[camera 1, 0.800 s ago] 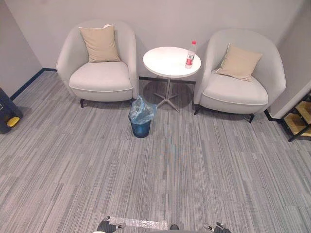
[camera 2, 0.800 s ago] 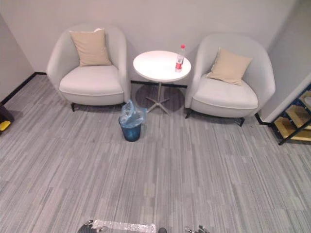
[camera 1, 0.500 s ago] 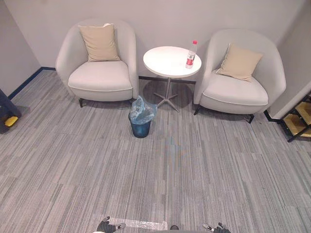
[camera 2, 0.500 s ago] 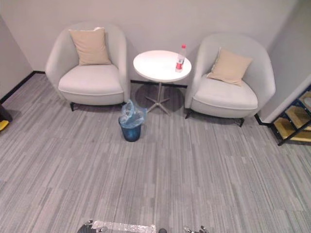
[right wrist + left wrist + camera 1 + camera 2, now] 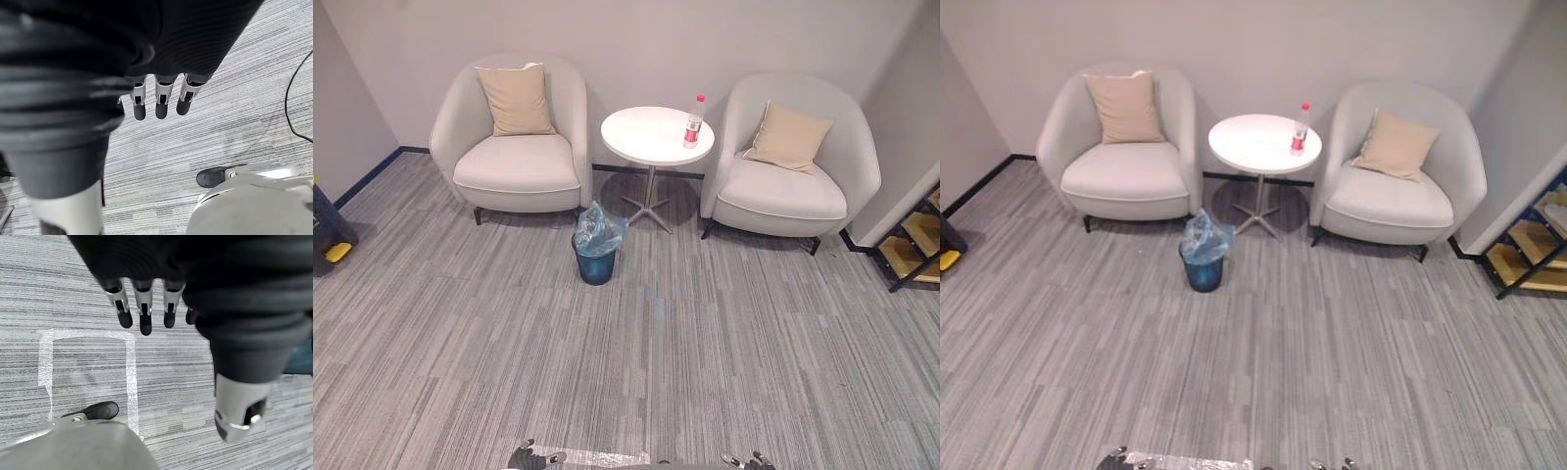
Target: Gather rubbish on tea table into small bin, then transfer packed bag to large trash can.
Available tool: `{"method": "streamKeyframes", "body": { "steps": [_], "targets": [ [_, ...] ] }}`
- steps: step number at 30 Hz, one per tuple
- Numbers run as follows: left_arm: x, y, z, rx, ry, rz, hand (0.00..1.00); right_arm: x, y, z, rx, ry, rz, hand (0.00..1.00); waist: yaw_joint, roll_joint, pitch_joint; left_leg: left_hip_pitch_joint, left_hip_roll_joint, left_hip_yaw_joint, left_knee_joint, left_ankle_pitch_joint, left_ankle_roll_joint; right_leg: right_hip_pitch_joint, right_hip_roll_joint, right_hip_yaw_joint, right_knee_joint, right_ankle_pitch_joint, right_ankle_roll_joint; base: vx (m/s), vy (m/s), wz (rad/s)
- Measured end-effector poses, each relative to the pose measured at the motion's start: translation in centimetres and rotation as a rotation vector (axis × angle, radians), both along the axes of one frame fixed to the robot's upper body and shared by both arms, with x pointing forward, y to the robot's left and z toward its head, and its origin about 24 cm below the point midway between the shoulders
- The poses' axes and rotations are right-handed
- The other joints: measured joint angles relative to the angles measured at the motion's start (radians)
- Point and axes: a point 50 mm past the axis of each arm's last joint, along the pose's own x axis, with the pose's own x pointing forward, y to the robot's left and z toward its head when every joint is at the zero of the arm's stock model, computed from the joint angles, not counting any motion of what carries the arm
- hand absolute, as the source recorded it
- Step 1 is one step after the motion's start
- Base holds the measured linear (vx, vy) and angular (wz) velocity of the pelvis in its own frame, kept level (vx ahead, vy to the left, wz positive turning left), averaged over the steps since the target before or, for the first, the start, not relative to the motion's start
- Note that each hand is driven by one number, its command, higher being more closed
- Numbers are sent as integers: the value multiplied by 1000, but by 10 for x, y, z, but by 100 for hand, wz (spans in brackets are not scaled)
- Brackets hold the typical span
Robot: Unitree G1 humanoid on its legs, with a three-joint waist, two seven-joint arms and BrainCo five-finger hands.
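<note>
A round white tea table [image 5: 641,137] stands between two armchairs against the far wall. On its right edge stands a clear bottle [image 5: 692,123] with a red cap and red label. In front of the table, on the carpet, is a small blue bin [image 5: 596,262] lined with a loose blue bag. My left hand [image 5: 143,313] and right hand [image 5: 160,100] hang low at my sides, far from the table. Their fingers are straight and hold nothing. Both hands peek in at the near edge of the left eye view, the left hand [image 5: 530,456] and the right hand [image 5: 751,460].
A pale armchair [image 5: 514,162] with a beige cushion stands left of the table, and a matching armchair [image 5: 783,191] stands right of it. A wooden shelf [image 5: 913,250] is at the far right, a dark and yellow object [image 5: 328,235] at the far left. Tape [image 5: 131,367] marks the grey carpet by me.
The whole picture has shifted, with chairs, table and bin a little lower and smaller, so the camera moved. Both hands hang as before.
</note>
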Motion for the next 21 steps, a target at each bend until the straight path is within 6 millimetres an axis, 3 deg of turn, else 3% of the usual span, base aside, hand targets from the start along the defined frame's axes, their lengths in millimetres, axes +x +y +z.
{"method": "streamKeyframes", "body": {
  "steps": [8, 15, 21],
  "targets": [
    [0, 0, 0, -1, 3, -4, 0, 1, 0, 0, 5, -3, 3, 0, 0, 1, -1, -1, 1, 25, 1, -7, -5, -14, 4, 27, 0, 2, 0, -3, -10, -10],
    [3, 1, 0, 3, -1, -19, 0, 3, 0, 0, 7, -6, 6, 0, 1, 7, -1, -47, 17, 107, 62, -58, -3, -69, 19, 93, 18, 7, -2, -16, -14, -32],
    [8, 0, 1, 4, -11, -24, 0, 8, 0, 1, 5, -20, 11, 0, -13, 15, 14, -56, 47, 118, 119, -99, -32, -91, 35, 57, 89, -51, -18, 54, -53, -6]
  ]
}}
